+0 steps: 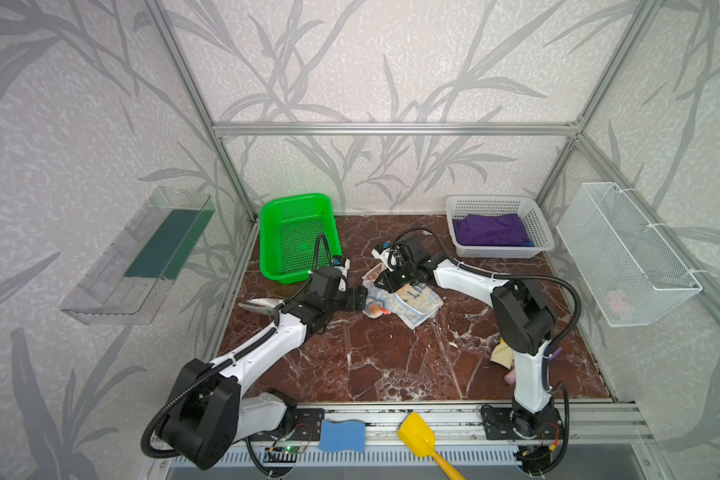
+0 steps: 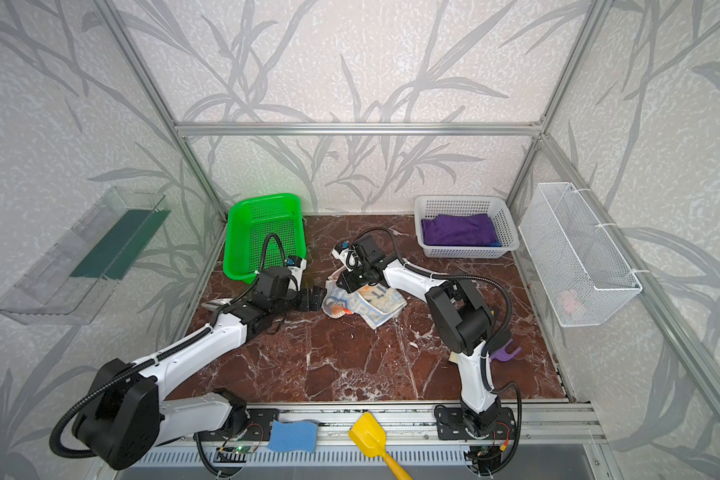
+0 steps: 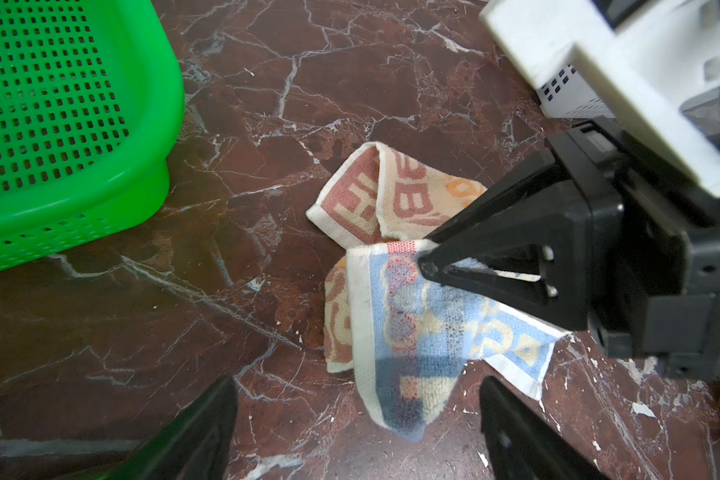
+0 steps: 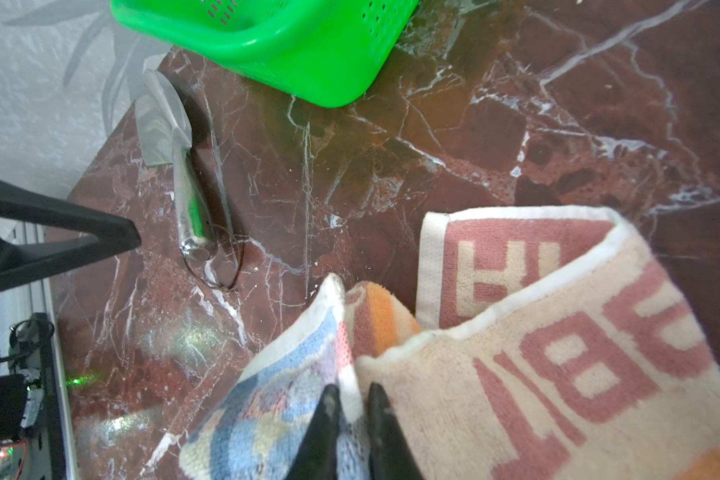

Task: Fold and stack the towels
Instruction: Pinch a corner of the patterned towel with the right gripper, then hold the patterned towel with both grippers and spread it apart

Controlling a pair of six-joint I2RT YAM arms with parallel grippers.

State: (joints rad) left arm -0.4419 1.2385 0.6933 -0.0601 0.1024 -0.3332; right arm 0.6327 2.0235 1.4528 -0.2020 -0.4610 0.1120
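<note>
Cloth is pinched between the closed fingers of the right hand (image 4: 352, 395): it is an edge of the printed towel (image 1: 404, 301), the blue-and-cream one, which lies crumpled in the middle of the bench (image 1: 391, 365). The left hand (image 3: 356, 384) is held just beside the towel with its fingers wide apart (whether it touches cannot be told). The purple towel (image 1: 489, 230) is laid in the white basket (image 1: 499, 203) at the back right, and a strip of the blue towel (image 1: 526, 244) is seen under it.
</note>
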